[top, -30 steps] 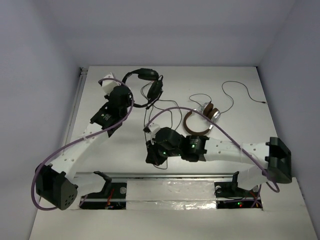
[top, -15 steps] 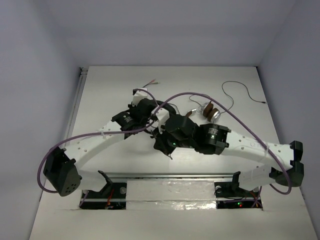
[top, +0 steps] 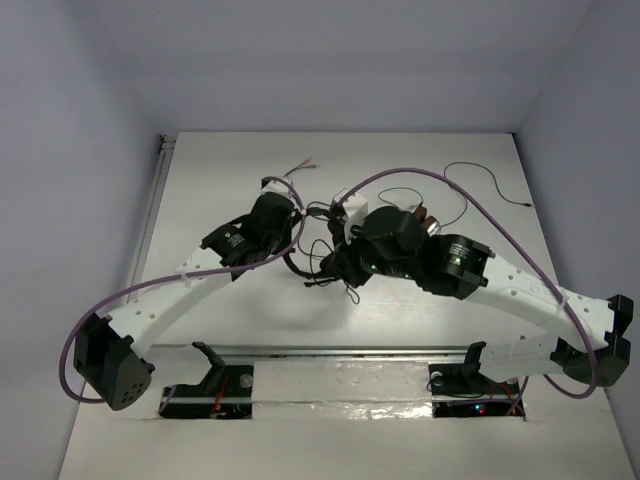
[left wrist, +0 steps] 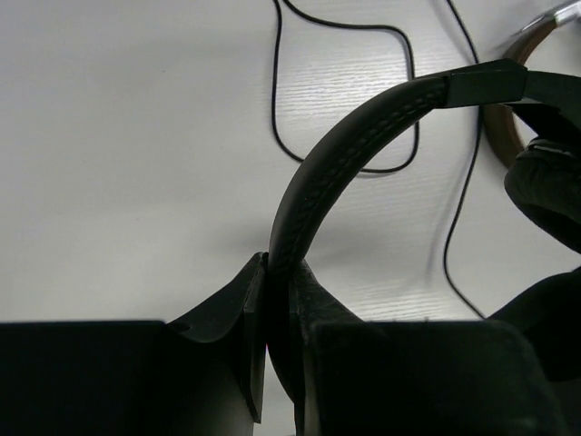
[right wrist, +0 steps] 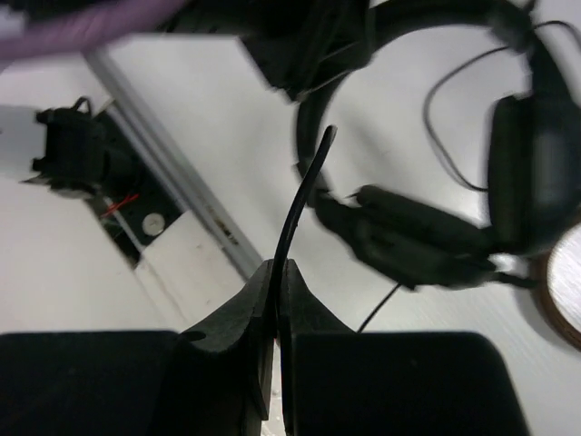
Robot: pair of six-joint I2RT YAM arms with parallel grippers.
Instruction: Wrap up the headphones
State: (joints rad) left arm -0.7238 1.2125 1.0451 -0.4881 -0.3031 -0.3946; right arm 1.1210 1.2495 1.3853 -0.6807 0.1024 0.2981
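Observation:
The black headphones (left wrist: 363, 136) hang between both arms near the table's middle, mostly hidden under them in the top view. My left gripper (left wrist: 277, 272) is shut on the padded headband, with one earcup (left wrist: 549, 186) at the right. My right gripper (right wrist: 278, 268) is shut on the thin black cable (right wrist: 304, 195), which rises from its jaws toward the blurred headphones (right wrist: 427, 236). From above, the left gripper (top: 297, 243) and right gripper (top: 335, 268) sit close together, with loops of cable (top: 322, 252) between them. The reddish plugs (top: 305, 165) lie on the table farther back.
Brown-banded headphones with silver earcups (top: 427, 222) lie just right of the right wrist, partly covered by it. Their thin cable (top: 480, 185) trails toward the back right. A metal rail (top: 340, 350) runs along the near edge. Purple arm hoses (top: 430, 180) arch overhead.
The left gripper carried the black headphones a short way to the middle. The right gripper moved away from the near edge and rightward with the cable, now beside the headphones.

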